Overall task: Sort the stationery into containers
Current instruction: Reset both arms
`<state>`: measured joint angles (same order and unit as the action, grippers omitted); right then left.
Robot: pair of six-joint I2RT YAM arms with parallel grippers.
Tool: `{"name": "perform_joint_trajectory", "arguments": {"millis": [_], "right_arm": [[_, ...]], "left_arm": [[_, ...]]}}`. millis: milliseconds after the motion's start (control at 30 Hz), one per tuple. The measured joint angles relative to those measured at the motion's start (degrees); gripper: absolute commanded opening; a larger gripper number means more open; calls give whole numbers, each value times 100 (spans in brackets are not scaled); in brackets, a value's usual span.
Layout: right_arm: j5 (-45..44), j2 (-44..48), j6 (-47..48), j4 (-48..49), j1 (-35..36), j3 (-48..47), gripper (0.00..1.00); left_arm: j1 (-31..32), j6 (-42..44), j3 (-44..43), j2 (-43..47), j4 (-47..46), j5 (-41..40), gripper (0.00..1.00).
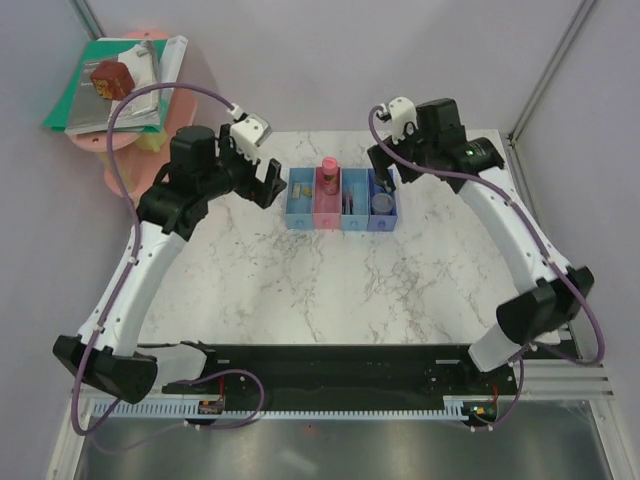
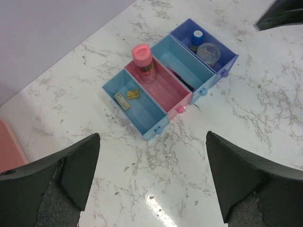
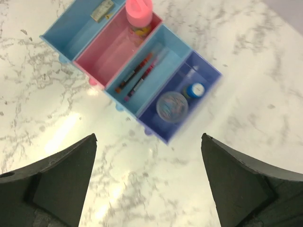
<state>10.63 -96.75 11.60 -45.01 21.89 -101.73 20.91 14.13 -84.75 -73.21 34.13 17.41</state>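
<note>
The containers (image 1: pixel 341 224), a joined row of four small trays, stand at the back middle of the marble table. The left light blue tray (image 2: pixel 154 128) holds two tiny tan blocks (image 2: pixel 121 100). A pink-capped clear tube (image 2: pixel 143 59) stands upright in the pink tray. Thin red pens (image 3: pixel 137 75) lie in the third tray. A clear round roll (image 3: pixel 172 106) and a blue-capped cylinder (image 3: pixel 195 90) sit in the dark blue tray (image 3: pixel 208 71). My left gripper (image 1: pixel 262 180) hovers just left of the row, open and empty (image 2: pixel 153 134). My right gripper (image 1: pixel 388 168) hangs over the row's right end, open and empty (image 3: pixel 149 135).
A tiered pink round shelf (image 1: pixel 125 165) stands off the table's back left corner, carrying stacked books and papers (image 1: pixel 140 95) with a brown block (image 1: pixel 112 78) on top. A metal frame post (image 1: pixel 545 80) rises at the back right. The arms' black base rail (image 1: pixel 330 375) runs along the near edge.
</note>
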Motion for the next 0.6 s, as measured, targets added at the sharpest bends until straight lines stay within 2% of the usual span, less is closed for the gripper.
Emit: {"name": "perform_joint_trajectory", "arguments": {"millis": [300,433,600], "right_arm": [[-796,3084,476,-1335,-20,627,98],[-809,3786,568,-1679,-26,745,98],[-774,3989,688,-1956,-26,848,98]], "left_arm": [[-479,-87,907,1617,442,-232,100],[-542,-98,1235,2205,656,-229,100],[-546,-98,1381,2468,789,-225,100]]}}
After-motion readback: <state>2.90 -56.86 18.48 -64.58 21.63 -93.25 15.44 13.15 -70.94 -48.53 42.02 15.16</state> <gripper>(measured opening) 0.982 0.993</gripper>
